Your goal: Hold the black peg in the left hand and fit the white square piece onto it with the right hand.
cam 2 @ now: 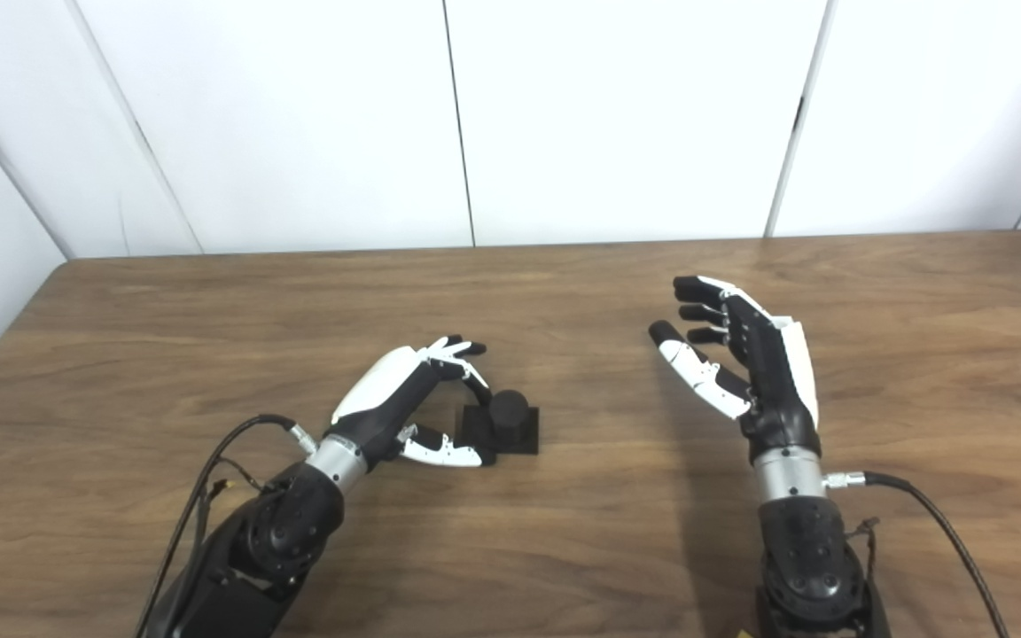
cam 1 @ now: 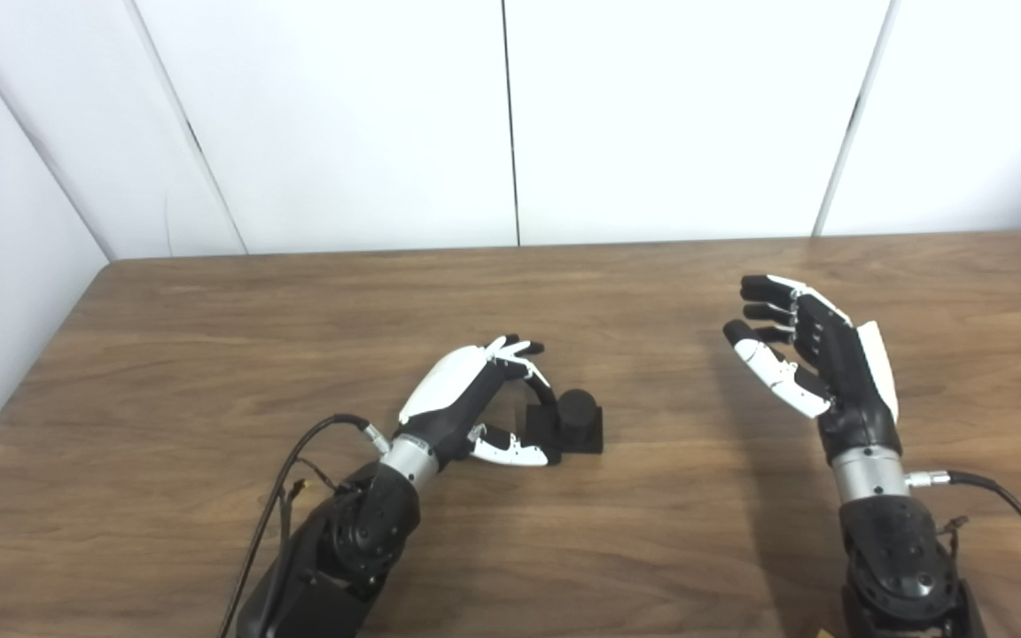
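The left hand [cam 1: 466,403] lies low over the brown wood-grain table [cam 1: 209,354], left of centre, its white-backed palm turned toward the right. Its fingers [cam 1: 519,347] curl over and its thumb [cam 1: 510,454] reaches along the near side, so the hand forms a loose half-open cup around the left edge of the black peg on its square black base [cam 1: 574,421]. The fingertips appear to touch the base's left side, though the dark parts blur together and a firm grip cannot be confirmed. The peg stands upright on the table, its short round body pointing straight up, long axis vertical, the flat base resting squarely on the wood just right of the hand.

The right hand [cam 2: 754,354] is raised well apart on the right side, partly closed and empty, palm facing left, fingers [cam 2: 697,288] curled and pointing left.
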`<move>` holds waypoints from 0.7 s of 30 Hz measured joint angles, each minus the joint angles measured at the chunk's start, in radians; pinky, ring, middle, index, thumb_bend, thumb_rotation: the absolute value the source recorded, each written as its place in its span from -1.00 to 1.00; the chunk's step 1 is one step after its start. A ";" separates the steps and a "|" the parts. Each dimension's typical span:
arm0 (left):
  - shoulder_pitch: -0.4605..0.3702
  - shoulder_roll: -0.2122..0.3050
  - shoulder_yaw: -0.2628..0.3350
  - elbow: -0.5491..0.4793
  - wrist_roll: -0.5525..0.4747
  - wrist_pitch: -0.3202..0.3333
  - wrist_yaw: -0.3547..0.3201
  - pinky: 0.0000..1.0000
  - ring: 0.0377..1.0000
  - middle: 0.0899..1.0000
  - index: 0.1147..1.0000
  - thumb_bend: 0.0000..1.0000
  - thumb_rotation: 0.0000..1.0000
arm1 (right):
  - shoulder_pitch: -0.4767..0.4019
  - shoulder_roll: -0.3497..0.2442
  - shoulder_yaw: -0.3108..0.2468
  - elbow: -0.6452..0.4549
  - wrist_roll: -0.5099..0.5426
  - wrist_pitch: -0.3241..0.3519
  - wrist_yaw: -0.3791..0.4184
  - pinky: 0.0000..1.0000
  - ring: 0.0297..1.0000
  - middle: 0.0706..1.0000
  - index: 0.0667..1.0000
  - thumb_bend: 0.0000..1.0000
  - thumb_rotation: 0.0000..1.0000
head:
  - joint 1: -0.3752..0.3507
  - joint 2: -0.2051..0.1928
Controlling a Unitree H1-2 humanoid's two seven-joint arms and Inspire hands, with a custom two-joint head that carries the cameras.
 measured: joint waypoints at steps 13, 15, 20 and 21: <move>-0.001 0.000 0.007 0.008 0.015 -0.021 0.005 1.00 1.00 0.88 -0.14 0.03 -0.83 | 0.000 0.000 -0.005 0.000 0.001 0.000 0.000 0.28 0.42 0.45 0.41 0.04 -0.16 | 0.000 0.002; -0.001 0.000 0.009 0.011 0.015 -0.026 0.006 1.00 1.00 0.88 -0.14 0.03 -0.83 | 0.000 0.000 -0.005 0.000 0.004 0.000 0.000 0.28 0.42 0.45 0.41 0.04 -0.17 | 0.000 0.002; -0.001 -0.001 0.012 0.014 0.015 -0.032 0.007 1.00 1.00 0.88 -0.14 0.03 -0.83 | 0.000 0.000 -0.008 -0.001 0.010 0.000 0.000 0.28 0.43 0.45 0.41 0.05 -0.15 | 0.002 0.002; -0.001 -0.001 0.013 0.014 0.015 -0.032 0.006 1.00 1.00 0.88 -0.14 0.03 -0.83 | 0.000 0.000 -0.008 -0.001 0.010 0.000 0.000 0.29 0.43 0.46 0.41 0.06 -0.15 | 0.002 0.002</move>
